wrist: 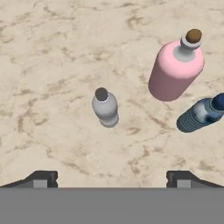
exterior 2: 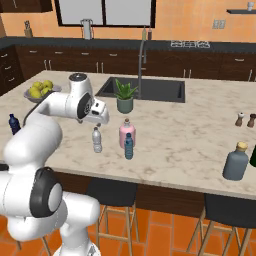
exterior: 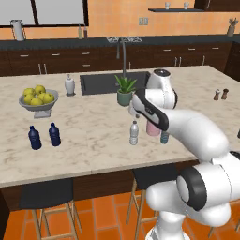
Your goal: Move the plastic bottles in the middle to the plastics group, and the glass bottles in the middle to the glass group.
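Hand (wrist: pixel 111 178) spread wide above clear bottle (wrist: pixel 105 107); pink bottle (wrist: pixel 176 70) near.

Clear (wrist: pixel 105 107), teal (wrist: pixel 199 115), pink bottles (wrist: pixel 176 72) upright, mid-counter

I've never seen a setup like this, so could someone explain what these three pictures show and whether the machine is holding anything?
It is a rendered kitchen with a white robot arm on a base that can drive. Two pictures come from cameras on the base behind the arm, to its left and right; the third looks down from the hand. Its claw hangs open over the marble counter, holding nothing. Below it stand a clear-grey bottle, a pink bottle and a teal-blue bottle. To the left are two navy bottles and a bowl of fruit; far right, two tiny brown shakers. A potted plant stands by the sink.
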You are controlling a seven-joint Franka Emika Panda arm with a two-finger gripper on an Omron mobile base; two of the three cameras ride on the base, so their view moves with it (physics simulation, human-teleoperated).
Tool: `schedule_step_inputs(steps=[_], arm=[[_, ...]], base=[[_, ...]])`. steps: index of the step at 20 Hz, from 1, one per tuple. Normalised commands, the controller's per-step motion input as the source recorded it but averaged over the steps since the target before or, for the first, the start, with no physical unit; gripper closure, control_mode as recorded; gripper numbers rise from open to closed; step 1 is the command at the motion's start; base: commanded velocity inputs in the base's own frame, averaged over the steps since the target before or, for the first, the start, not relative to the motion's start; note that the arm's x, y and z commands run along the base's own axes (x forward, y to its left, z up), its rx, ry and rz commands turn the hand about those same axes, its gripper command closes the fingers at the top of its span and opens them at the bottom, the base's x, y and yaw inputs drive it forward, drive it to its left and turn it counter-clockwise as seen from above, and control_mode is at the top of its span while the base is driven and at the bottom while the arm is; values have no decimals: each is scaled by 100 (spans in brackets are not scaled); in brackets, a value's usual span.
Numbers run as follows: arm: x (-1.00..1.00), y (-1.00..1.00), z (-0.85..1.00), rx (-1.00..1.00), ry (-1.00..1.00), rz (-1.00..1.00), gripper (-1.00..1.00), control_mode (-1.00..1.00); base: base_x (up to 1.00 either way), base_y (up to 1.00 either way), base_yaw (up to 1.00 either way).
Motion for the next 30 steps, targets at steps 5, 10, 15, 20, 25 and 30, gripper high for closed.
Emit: schedule_step_inputs(steps=[5, 10, 15, 20, 25, 30], arm=[[3, 5, -44, 0, 0, 2, -100, -100], [31, 0, -22, 0, 0, 5, -100, -100], [21, 0, 0, 0, 0, 5, -100, -100], [30, 2, -4, 0, 0, 4, -100, -100], [6, 3, -23, 0, 0, 3, -100, -100], [2, 24, -21, -6, 1, 4, -100, -100]], base=[[0, 0, 0], [0, 0, 0], [0, 0, 0], [0, 0, 0], [0, 0, 0], [0, 0, 0]])
